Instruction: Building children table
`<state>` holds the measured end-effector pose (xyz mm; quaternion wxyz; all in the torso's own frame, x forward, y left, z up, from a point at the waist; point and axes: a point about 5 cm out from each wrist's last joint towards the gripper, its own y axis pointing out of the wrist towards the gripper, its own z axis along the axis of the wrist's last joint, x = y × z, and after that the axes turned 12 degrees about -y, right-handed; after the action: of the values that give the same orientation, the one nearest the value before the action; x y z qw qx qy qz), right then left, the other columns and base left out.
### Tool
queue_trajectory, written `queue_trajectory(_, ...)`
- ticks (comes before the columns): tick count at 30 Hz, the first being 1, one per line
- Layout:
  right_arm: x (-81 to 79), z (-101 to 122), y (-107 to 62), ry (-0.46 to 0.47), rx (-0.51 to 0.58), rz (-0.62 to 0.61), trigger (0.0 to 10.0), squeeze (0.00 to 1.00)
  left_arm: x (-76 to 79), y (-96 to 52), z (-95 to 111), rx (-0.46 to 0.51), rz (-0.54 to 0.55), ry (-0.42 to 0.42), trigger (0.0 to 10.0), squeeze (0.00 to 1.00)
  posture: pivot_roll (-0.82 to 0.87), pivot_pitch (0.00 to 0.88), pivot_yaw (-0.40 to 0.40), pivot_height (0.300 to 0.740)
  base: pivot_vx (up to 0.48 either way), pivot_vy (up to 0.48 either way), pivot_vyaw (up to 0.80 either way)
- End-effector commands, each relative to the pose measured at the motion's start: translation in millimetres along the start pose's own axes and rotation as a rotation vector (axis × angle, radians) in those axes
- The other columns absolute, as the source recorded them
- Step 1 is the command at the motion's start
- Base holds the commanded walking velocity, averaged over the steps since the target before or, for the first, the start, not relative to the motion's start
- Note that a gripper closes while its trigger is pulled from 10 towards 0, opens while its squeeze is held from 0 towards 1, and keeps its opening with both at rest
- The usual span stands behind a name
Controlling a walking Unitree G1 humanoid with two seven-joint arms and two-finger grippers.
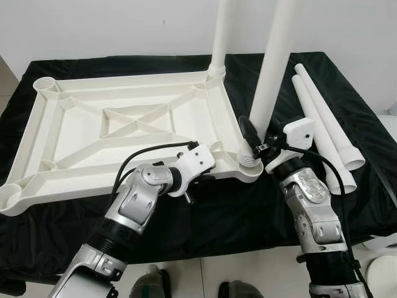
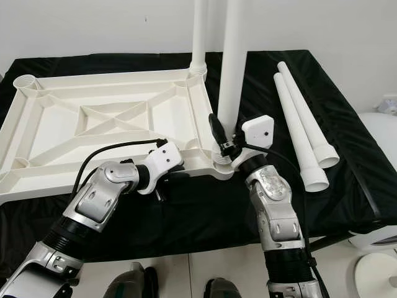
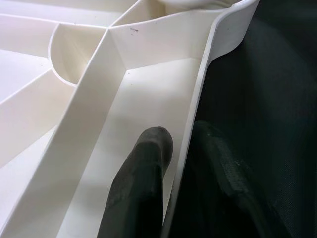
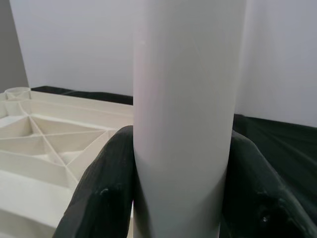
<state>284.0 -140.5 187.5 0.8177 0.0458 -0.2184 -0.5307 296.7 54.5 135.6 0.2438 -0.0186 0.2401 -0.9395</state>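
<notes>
The white table top (image 1: 93,185) lies upside down on a black cloth. My left gripper (image 3: 181,136) is shut on its near rim, with one finger (image 3: 143,168) inside the rim and the other outside. My right gripper (image 1: 257,141) is shut on a white leg (image 1: 273,62) that stands upright in the near right corner socket (image 1: 249,162); this leg (image 4: 188,74) sits between the black fingers (image 4: 106,183). A second leg (image 1: 222,31) stands in the far right corner.
Two loose white legs (image 1: 322,118) lie side by side on the black cloth (image 1: 347,81) to the right of the table top. The left corner sockets (image 1: 44,84) hold nothing. A white object (image 1: 384,267) stands on the floor at the right edge.
</notes>
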Motion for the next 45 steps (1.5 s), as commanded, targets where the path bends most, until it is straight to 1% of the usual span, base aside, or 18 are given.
queue_trajectory(1,-0.6,-5,-2.8,0.016,-0.025,0.007,10.0,0.0,-3.5,-0.2,4,0.022,0.061,0.019,10.0,0.0,0.01,0.083,0.005,0.74,0.0,0.0,0.0)
queue_trajectory(8,-1.5,-11,-16.1,0.006,-0.075,0.04,10.0,0.0,-3.8,1.5,4,0.024,0.06,0.021,10.0,0.0,-0.01,0.087,0.012,0.74,0.0,0.0,0.0)
queue_trajectory(14,2.6,-11,-20.8,0.007,-0.083,0.033,10.0,0.0,-3.0,2.5,5,0.028,0.054,0.024,10.0,0.0,-0.01,0.087,0.014,0.74,0.0,0.0,0.0)
queue_trajectory(16,7.2,-10,-23.6,0.009,-0.084,0.01,10.0,0.0,-2.8,3.3,6,0.031,0.052,0.025,10.0,0.0,-0.02,0.087,0.014,0.74,0.0,0.0,0.0)
queue_trajectory(20,11.7,-13,-26.7,0.011,-0.097,-0.019,10.0,0.0,-2.5,3.8,7,0.033,0.051,0.027,10.0,0.0,-0.02,0.086,0.014,0.74,0.0,0.0,0.0)
queue_trajectory(22,17.3,-16,-31.3,0.014,-0.108,-0.054,10.0,0.0,-2.8,3.7,8,0.038,0.052,0.027,10.0,0.0,-0.02,0.089,0.014,0.74,0.0,0.0,0.0)
queue_trajectory(26,19.5,-14,-32.5,0.016,-0.104,-0.069,10.0,0.0,-3.0,2.9,8,0.038,0.052,0.025,10.0,0.0,-0.02,0.09,0.017,0.74,0.0,0.0,0.0)
queue_trajectory(31,17.1,-12,-32.0,0.029,-0.096,-0.059,10.0,0.0,-2.6,2.4,7,0.036,0.048,0.022,10.0,0.0,-0.02,0.089,0.02,0.74,0.0,0.0,0.0)
queue_trajectory(36,9.0,-7,-30.0,0.063,-0.071,-0.021,10.0,0.0,-2.6,2.2,6,0.034,0.05,0.025,10.0,0.0,-0.01,0.086,0.022,0.74,0.0,0.0,0.0)
queue_trajectory(45,-1.4,-4,-27.0,0.091,-0.057,0.048,10.0,0.0,-2.8,2.5,7,0.036,0.05,0.027,10.0,0.0,-0.01,0.081,0.02,0.74,0.0,0.0,0.0)
